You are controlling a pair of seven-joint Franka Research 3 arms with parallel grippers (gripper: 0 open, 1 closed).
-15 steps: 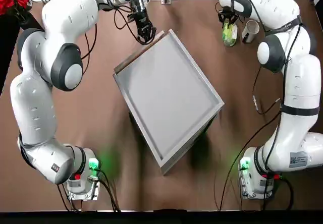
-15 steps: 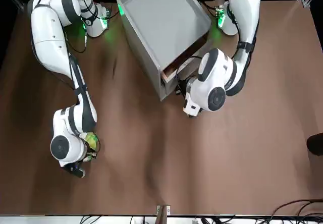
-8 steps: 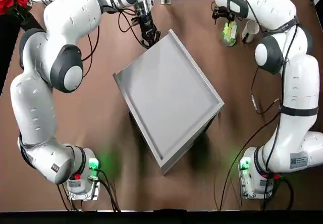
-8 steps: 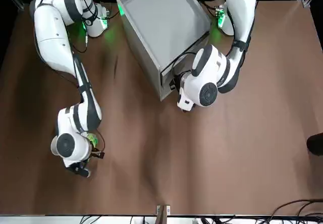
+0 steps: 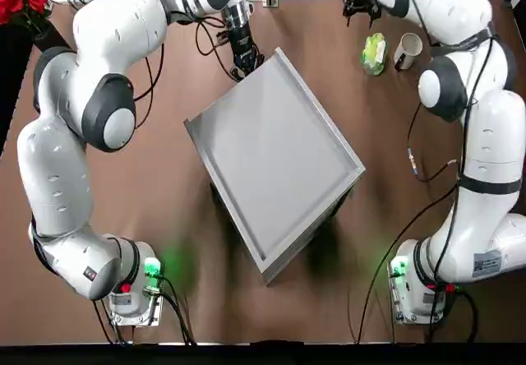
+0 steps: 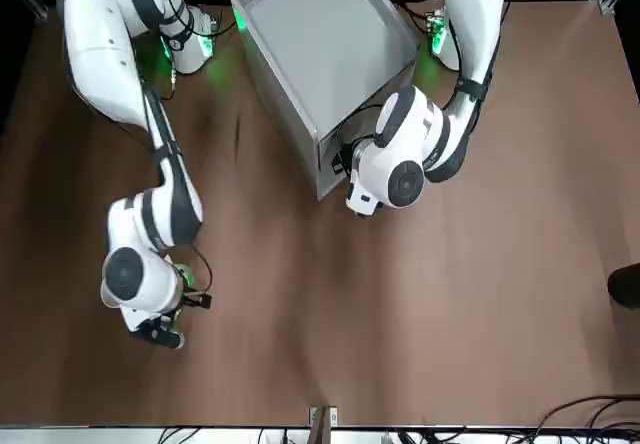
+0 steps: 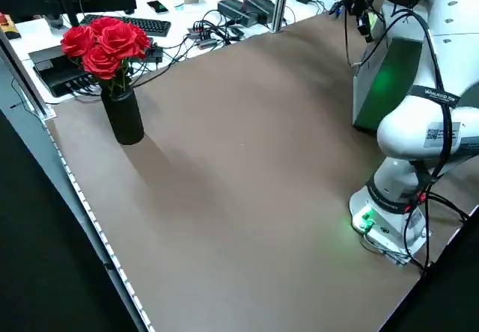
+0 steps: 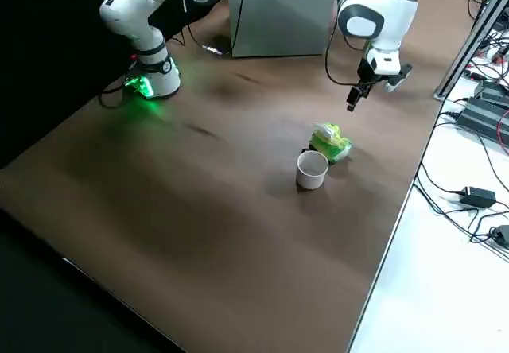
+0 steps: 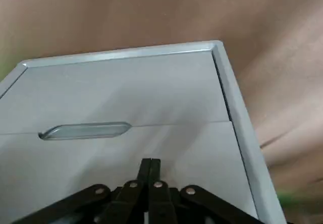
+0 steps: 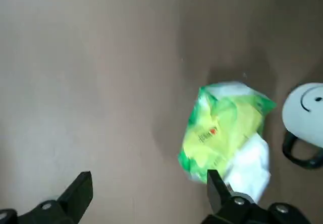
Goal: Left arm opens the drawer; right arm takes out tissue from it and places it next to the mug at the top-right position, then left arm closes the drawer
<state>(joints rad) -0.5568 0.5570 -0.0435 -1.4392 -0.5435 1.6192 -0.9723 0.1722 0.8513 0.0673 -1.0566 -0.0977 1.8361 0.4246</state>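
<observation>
bench (image 5: pixel 148 176): brown top, filling most of the top view; carrying everything below.
cabinet (image 5: pixel 275 164): big grey box sitting at a diagonal, centre of top view; its front facing the upper left of that frame.
drawer (image 9: pixel 126 148): grey front looking flush w/ cabinet face in left wrist view; no wood interior showing, so judging it shut or v. nearly. Slot handle (image 9: pixel 85 130) lying crosswise on the front.
left arm (image 5: pixel 99 77): reaching up the left of top view, to the cabinet's upper-left face.
right arm (image 5: pixel 472 118): running up the right side of top view, wrist at upper right.
tissue (image 5: pixel 374 53): lying on the bench, upper right of top view, just beside the mug; out of the drawer, nothing gripping it.
mug (image 5: pixel 408 49): standing just right of the tissue in top view.
left gripper (image 9: pixel 149 164): fingers pinched together, holding nothing, pointing straight at the drawer front just under the handle; touching or not, can't tell.
right gripper (image 10: pixel 146 181): fingers spread wide, empty, hanging above the bench; tissue sitting off toward one finger, not between them.
key relation: left arm by far the nearer to the drawer; any remaining push going along the fingers' axis, square into the front.
</observation>
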